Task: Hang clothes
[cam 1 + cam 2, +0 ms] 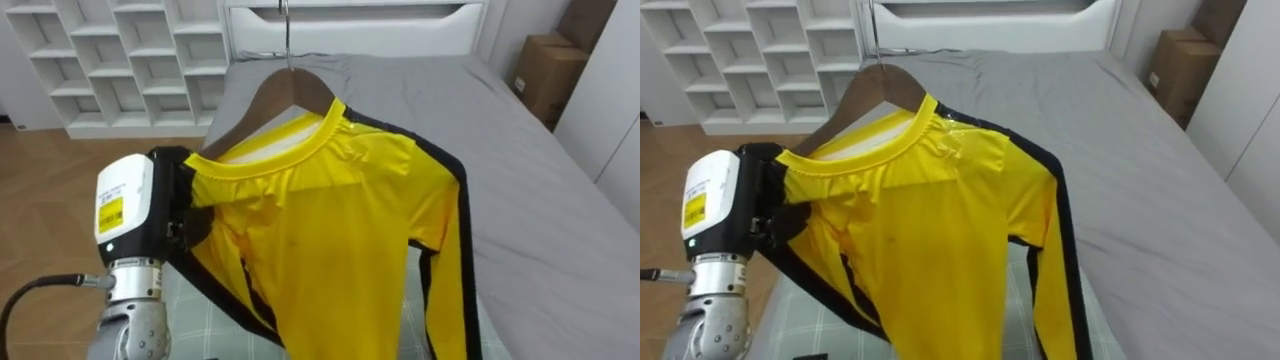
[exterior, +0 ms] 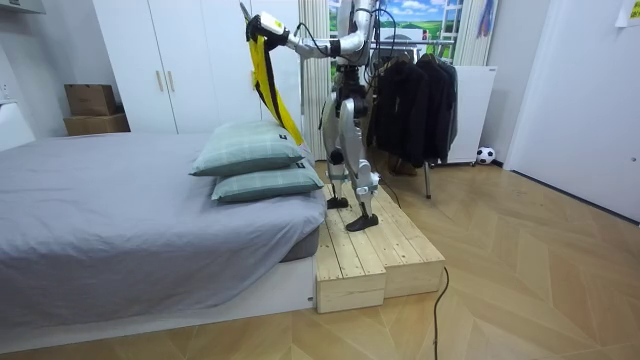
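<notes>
My left hand [image 1: 165, 205] is at the yellow shirt's [image 1: 330, 240] shoulder, with the fingers shut on the cloth, holding it; I should keep the hanger [image 1: 290, 88] level.

Your two head eyes, side by side, look down from close on the yellow black-trimmed long-sleeved shirt [image 1: 340, 250] and along the grey-covered bed [image 1: 540, 200], your room camera stands well off beside that bed, facing the robot, both sharing shirt and bed.

Grey bed [image 1: 540, 200], 2 pillows [image 2: 250, 150] (stacked), shelves [image 1: 120, 60]
</notes>
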